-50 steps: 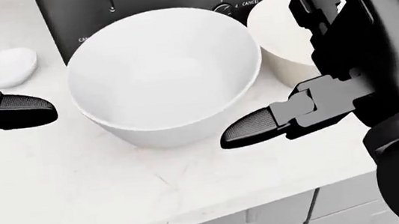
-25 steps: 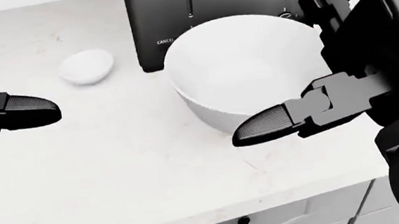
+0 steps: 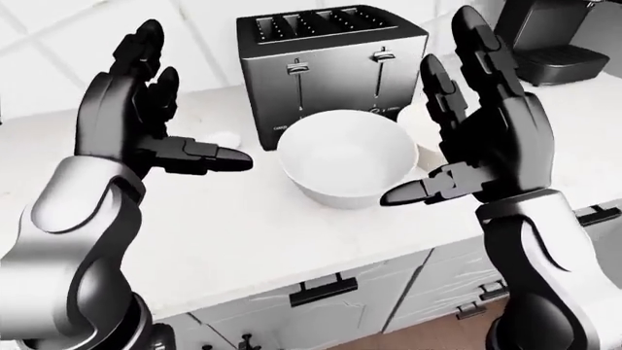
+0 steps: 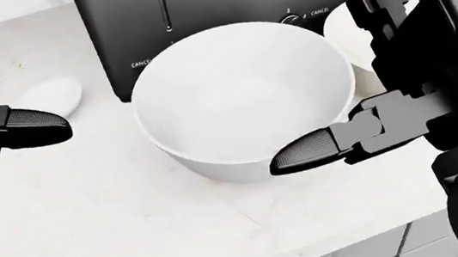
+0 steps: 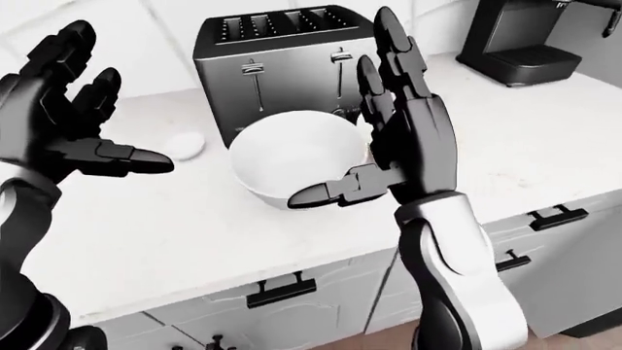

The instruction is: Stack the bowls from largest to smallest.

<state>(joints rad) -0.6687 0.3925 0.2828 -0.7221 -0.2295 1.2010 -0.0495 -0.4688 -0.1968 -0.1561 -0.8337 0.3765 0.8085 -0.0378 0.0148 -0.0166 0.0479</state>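
Note:
A large white bowl [image 4: 243, 101] stands on the white counter [image 4: 91, 209], just below a black toaster [image 3: 330, 65]. A medium white bowl [image 3: 406, 120] stands to its right, mostly hidden behind my right hand. A small white bowl [image 5: 184, 144] lies left of the toaster. My left hand [image 3: 184, 102] is open and empty, raised above the counter left of the large bowl. My right hand [image 3: 437, 117] is open and empty, raised at the large bowl's right side, its thumb [image 4: 309, 150] over the bowl's near rim. Neither hand touches a bowl.
A black coffee machine [image 5: 515, 36] stands at the top right on the counter. The counter's edge [image 3: 321, 273] runs along the bottom, with grey drawers and dark handles [image 5: 277, 289] below it.
The whole picture shifted sideways and back: the camera moved. The large bowl sat to the right half a second ago and now sits near the middle. Both hands stay open.

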